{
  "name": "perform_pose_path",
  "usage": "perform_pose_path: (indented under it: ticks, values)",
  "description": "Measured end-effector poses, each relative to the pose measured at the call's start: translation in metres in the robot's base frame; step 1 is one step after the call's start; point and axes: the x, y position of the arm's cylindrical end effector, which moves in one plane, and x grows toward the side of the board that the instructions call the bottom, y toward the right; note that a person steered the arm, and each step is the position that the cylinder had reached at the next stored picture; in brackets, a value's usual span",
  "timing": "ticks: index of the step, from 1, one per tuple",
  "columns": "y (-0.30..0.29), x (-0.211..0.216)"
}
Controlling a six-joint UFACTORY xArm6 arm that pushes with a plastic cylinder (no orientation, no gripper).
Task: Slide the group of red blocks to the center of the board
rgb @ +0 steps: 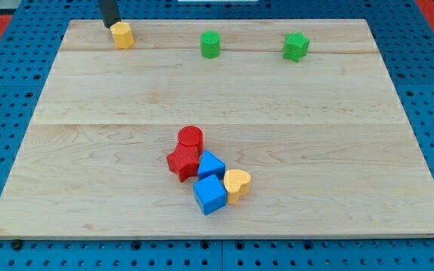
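A red cylinder (191, 138) and a red star-shaped block (181, 162) sit touching each other, a little below the middle of the wooden board (315, 113). My tip (112, 26) is at the view's top left, far from the red blocks, right beside a yellow hexagonal block (122, 35) on its upper left side. Two blue blocks (211, 165) (210, 194) press against the red star's right side, and a yellow heart-shaped block (237, 184) sits to the right of them.
A green cylinder (211, 44) and a green star-shaped block (295, 47) stand near the board's top edge. A blue pegboard surface (6, 90) surrounds the board.
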Motion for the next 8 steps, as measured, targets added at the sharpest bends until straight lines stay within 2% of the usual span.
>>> perform_pose_path:
  ticks: [2, 3, 4, 5, 8]
  values:
    - [0.01, 0.034]
    - [-0.014, 0.048]
    - [-0.018, 0.092]
    - [-0.008, 0.164]
    - [0.086, 0.303]
